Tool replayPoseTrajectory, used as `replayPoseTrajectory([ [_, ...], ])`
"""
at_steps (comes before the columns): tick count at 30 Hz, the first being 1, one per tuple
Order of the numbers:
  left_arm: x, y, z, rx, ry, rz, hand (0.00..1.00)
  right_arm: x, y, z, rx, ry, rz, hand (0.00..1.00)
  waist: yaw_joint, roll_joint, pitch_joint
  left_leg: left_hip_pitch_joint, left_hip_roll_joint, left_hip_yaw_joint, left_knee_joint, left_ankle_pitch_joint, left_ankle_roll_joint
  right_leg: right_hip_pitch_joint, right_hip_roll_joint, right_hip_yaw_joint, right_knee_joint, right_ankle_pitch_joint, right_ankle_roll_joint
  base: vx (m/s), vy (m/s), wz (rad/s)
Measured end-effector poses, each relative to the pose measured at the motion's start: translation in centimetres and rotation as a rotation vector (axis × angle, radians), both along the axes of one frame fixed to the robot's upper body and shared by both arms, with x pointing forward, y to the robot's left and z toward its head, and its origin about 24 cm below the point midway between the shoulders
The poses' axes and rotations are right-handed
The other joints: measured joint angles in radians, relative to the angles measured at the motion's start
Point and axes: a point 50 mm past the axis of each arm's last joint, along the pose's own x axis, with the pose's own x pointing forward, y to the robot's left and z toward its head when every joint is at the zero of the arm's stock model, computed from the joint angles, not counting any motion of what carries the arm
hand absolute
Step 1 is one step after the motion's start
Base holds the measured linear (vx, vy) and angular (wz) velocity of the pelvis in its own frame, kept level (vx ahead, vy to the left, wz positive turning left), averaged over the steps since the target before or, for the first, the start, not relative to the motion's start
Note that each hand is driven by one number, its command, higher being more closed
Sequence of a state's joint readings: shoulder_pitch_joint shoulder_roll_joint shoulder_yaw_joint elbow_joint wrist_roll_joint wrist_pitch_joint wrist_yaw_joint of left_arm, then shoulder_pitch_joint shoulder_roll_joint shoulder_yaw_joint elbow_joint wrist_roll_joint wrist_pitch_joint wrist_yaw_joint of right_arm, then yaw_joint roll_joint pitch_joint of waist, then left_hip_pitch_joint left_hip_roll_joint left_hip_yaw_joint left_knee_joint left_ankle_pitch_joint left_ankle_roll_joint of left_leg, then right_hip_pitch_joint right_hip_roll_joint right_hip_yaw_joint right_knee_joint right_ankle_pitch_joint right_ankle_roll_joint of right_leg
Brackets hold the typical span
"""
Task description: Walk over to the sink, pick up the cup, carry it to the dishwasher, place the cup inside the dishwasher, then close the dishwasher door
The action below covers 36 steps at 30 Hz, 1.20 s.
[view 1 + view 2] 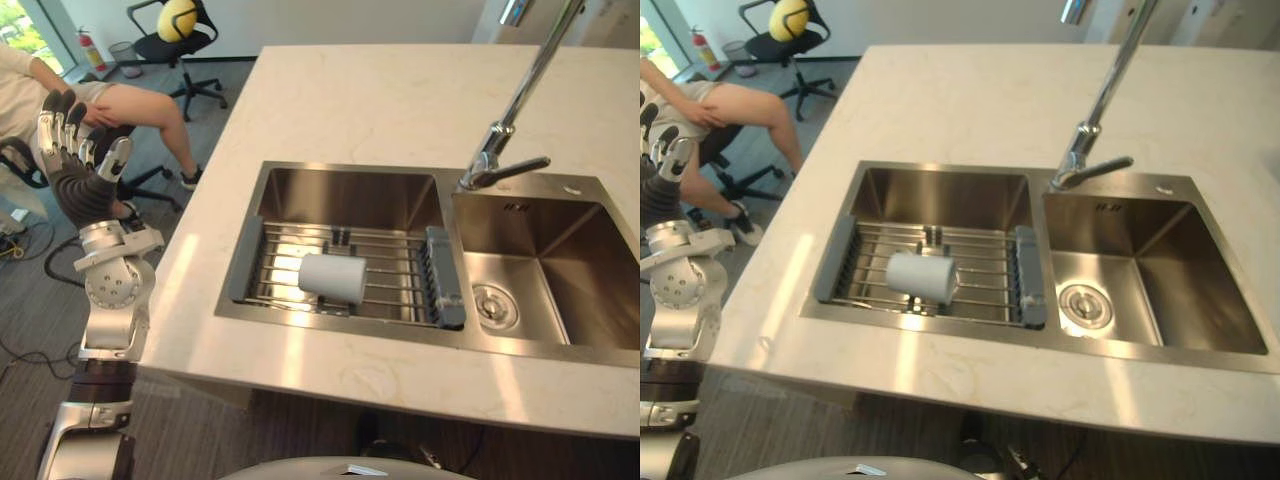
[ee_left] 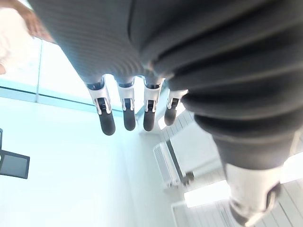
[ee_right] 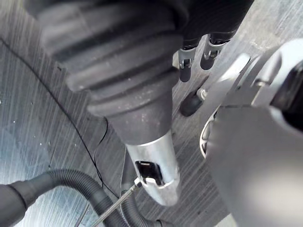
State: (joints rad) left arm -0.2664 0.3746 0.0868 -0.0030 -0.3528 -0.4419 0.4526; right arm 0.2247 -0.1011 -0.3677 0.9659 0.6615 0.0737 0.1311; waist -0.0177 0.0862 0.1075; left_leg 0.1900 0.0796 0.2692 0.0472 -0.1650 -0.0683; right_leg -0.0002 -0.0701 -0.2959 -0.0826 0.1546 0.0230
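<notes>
Left hand (image 1: 82, 178) raised, fingers (image 1: 58, 125) straight, empty, right hand (image 3: 118, 61) relaxed, cup (image 1: 332, 278) sideways on sink rack (image 1: 443, 275), well apart

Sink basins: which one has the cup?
The left basin: the white cup lies on its side on its wire rack. The right basin shows just a drain.

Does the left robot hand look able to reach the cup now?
Probably yes: the cup lies uncovered on the sink rack, and the open left robot hand is raised beside the counter, with nothing between them.
</notes>
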Motion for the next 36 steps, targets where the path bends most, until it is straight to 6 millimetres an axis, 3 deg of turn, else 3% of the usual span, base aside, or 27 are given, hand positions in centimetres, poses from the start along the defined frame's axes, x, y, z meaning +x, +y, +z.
replayPoseTrajectory([
  [3, -0.3, -0.6, -1.8, -0.005, 0.081, -0.066, 1.00, -0.2, 0.8, -0.2, 0.012, 0.013, 0.014, 0.00, 0.012, -0.023, -0.013, -0.007, -0.019, -0.015, 0.003, 0.005, 0.009, -0.003, -0.022, -0.004, 0.000, 0.016, 0.002, -0.10, 0.049, 0.09],
  [4, -0.3, -1.0, -2.0, 0.002, 0.096, -0.090, 0.00, -0.3, 1.0, -0.3, 0.017, 0.018, 0.015, 0.00, 0.014, -0.028, -0.016, -0.010, -0.022, -0.019, 0.003, 0.004, 0.011, -0.004, -0.027, -0.007, 0.000, 0.018, 0.003, -0.12, 0.044, 0.15],
  [6, 0.2, -2.6, -2.8, 0.040, 0.161, -0.194, 0.00, -1.0, 1.4, -0.4, 0.030, 0.035, -0.010, 0.00, 0.027, -0.045, -0.023, -0.017, -0.028, -0.019, 0.014, -0.008, 0.033, -0.003, -0.037, -0.012, 0.000, 0.022, 0.005, -0.13, 0.037, 0.08],
  [11, 0.1, -6.1, -2.9, 0.188, 0.219, -0.386, 0.00, -2.5, 1.7, -0.5, 0.036, 0.070, -0.020, 0.00, 0.033, -0.068, -0.049, -0.037, -0.032, -0.005, 0.042, -0.032, 0.037, -0.016, -0.047, -0.012, -0.002, 0.022, 0.003, -0.09, 0.020, -0.10],
  [21, -0.4, -12.6, -4.2, 0.689, 0.295, -0.476, 0.00, -2.8, 2.0, -0.7, 0.038, 0.102, -0.006, 0.00, 0.012, -0.059, -0.088, -0.048, -0.020, 0.051, 0.055, -0.040, 0.027, -0.080, -0.031, 0.029, 0.045, 0.029, 0.004, 0.04, 0.018, -0.19],
  [25, 0.1, -12.6, -5.9, 0.946, 0.364, -0.432, 0.00, -3.4, 2.1, -0.8, 0.051, 0.125, -0.028, 0.00, -0.007, -0.065, -0.085, -0.026, -0.022, 0.053, 0.056, -0.049, 0.029, -0.037, -0.018, 0.036, 0.000, 0.044, 0.007, 0.00, 0.006, -0.04],
  [29, -0.2, -13.1, -9.4, 1.208, 0.464, -0.436, 0.00, -3.1, 1.9, -0.9, 0.054, 0.121, -0.060, 0.00, -0.012, -0.063, -0.078, -0.014, -0.021, 0.082, 0.058, -0.070, 0.026, -0.040, -0.011, 0.067, -0.007, 0.046, 0.008, -0.05, 0.020, -0.21],
  [33, -0.6, -13.1, -12.7, 1.372, 0.568, -0.449, 0.00, -2.0, 1.2, -0.6, 0.033, 0.082, -0.076, 0.00, -0.041, -0.048, -0.062, -0.016, -0.019, 0.097, 0.053, -0.081, 0.014, -0.054, -0.006, 0.072, -0.007, 0.044, 0.010, -0.01, 0.008, -0.13],
  [36, -0.3, -12.9, -12.9, 1.419, 0.566, -0.384, 0.00, -2.0, 1.1, -0.6, 0.029, 0.086, -0.064, 0.00, -0.047, -0.029, -0.043, -0.011, -0.005, 0.110, 0.053, -0.082, 0.013, -0.057, 0.005, 0.081, -0.007, 0.042, 0.011, 0.04, 0.001, -0.12],
])
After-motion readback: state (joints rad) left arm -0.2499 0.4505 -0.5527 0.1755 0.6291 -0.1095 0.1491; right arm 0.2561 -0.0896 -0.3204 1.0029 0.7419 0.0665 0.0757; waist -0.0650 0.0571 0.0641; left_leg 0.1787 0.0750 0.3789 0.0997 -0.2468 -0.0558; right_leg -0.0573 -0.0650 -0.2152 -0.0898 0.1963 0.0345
